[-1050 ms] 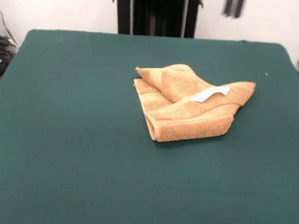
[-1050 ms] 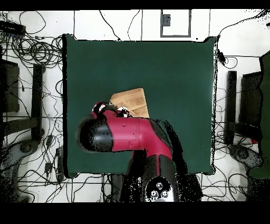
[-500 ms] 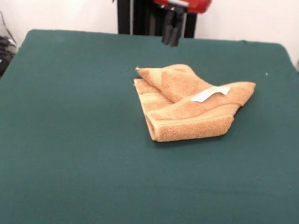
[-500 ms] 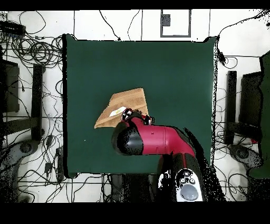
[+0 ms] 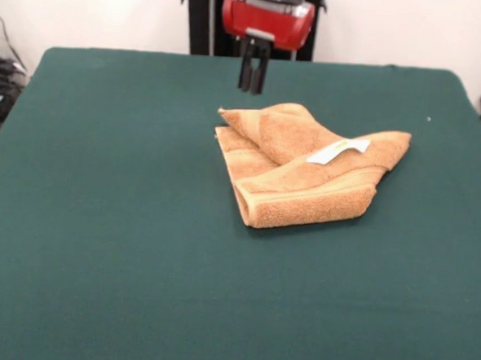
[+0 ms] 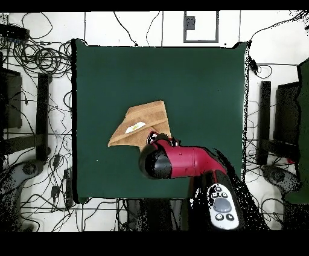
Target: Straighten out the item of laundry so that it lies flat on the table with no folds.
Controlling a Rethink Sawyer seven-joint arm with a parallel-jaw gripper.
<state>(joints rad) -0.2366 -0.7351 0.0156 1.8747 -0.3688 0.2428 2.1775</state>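
An orange-tan towel (image 5: 306,168) lies bunched on the green table (image 5: 99,220), a little right of centre as seen from across it, folded over itself in several layers. One flap crosses the top and a thick rolled edge faces the near side. A white label (image 5: 339,151) with a small gold mark sits on the upper fold, toward the towel's right end. The woven border bands show along the left corner and the front roll.

The red-and-black arm (image 6: 187,162) hangs above the far part of the table, its gripper (image 5: 251,81) pointing straight down just beyond the towel's far left corner, clear of the cloth. The dark fingers (image 5: 246,66) appear close together, nearly closed on nothing. From above, the arm's red body covers the towel's lower right edge, so that corner is hidden in that view; nothing else stands between the gripper and the cloth.

The rest of the green felt surface is bare around the towel. Behind the table stands a white wall with the dark pedestal column (image 5: 201,18). On the pale floor around the table, black cables (image 6: 42,60) lie in loops and tangles, with dark equipment stands (image 6: 265,121) along both sides.
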